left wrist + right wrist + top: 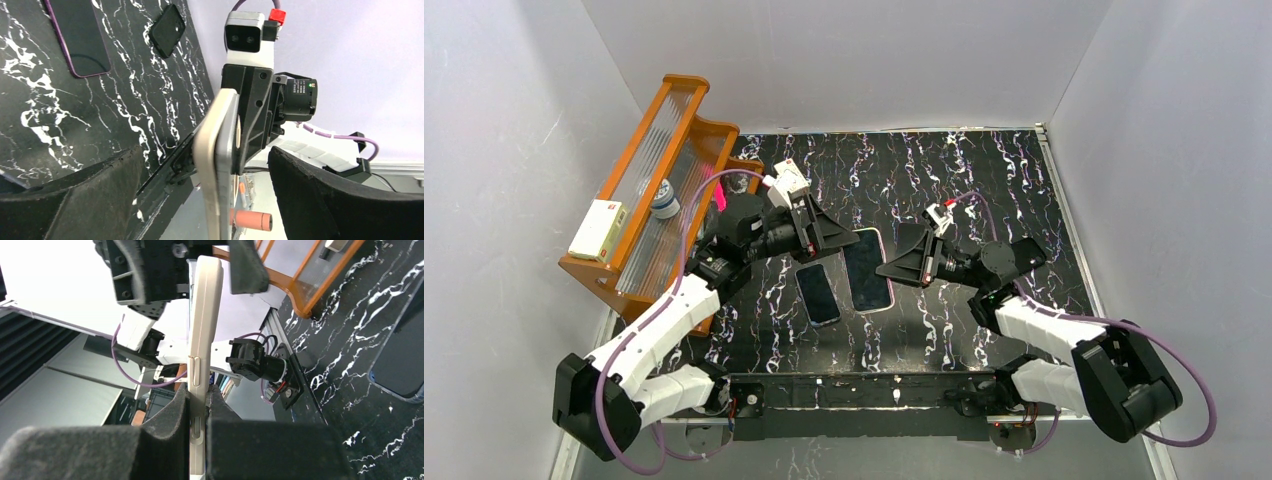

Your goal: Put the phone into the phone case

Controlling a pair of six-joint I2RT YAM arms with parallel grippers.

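A phone in a beige case hangs in the air between both grippers, above the black marble table. My right gripper is shut on its right edge. In the right wrist view both pads clamp the beige case edge-on at my right gripper. In the left wrist view the case shows a grey phone edge pressed into it. My left gripper is open, its fingers wide apart on either side of the case and not touching it. It also shows in the top view.
A second dark phone with a purple rim lies flat on the table under the held one; it also shows in the left wrist view. A small black case-like item lies beyond it. An orange rack with a white box stands at the left.
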